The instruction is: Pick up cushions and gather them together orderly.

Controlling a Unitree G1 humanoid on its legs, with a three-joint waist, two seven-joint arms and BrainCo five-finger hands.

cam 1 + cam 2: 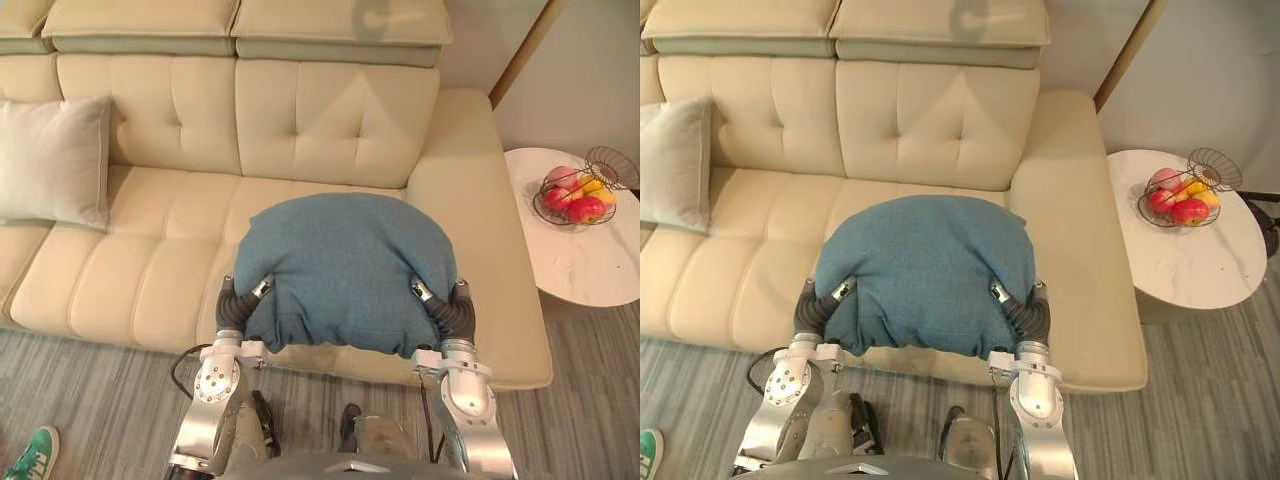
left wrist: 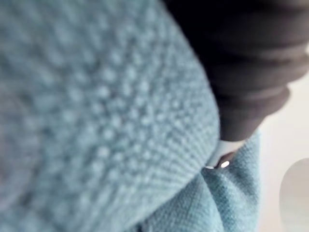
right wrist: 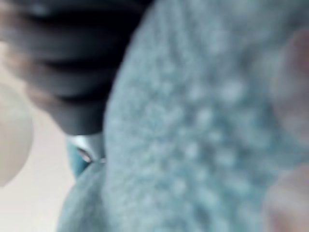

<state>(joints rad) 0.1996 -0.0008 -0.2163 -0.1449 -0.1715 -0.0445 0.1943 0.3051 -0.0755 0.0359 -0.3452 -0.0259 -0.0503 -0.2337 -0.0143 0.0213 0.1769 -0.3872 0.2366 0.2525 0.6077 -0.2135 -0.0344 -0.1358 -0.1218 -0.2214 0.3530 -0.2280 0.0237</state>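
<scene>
A large blue knitted cushion (image 1: pixel 345 270) is over the front of the sofa seat, right of centre, between my two hands. My left hand (image 1: pixel 238 300) presses into its lower left side, and my right hand (image 1: pixel 450 310) into its lower right side. The blue fabric (image 2: pixel 96 121) bulges against the dark cover of my left hand (image 2: pixel 246 63) in the left wrist view. The right wrist view shows the same weave (image 3: pixel 193 135) beside my right hand (image 3: pixel 72 63). A pale grey cushion (image 1: pixel 55 160) leans against the backrest at the sofa's left end.
The cream sofa (image 1: pixel 150 270) spans the view, with a wide armrest (image 1: pixel 470 200) on the right. Beyond it a round white side table (image 1: pixel 580 260) carries a wire basket of fruit (image 1: pixel 575 195). A person's green shoe (image 1: pixel 30 455) is on the floor at lower left.
</scene>
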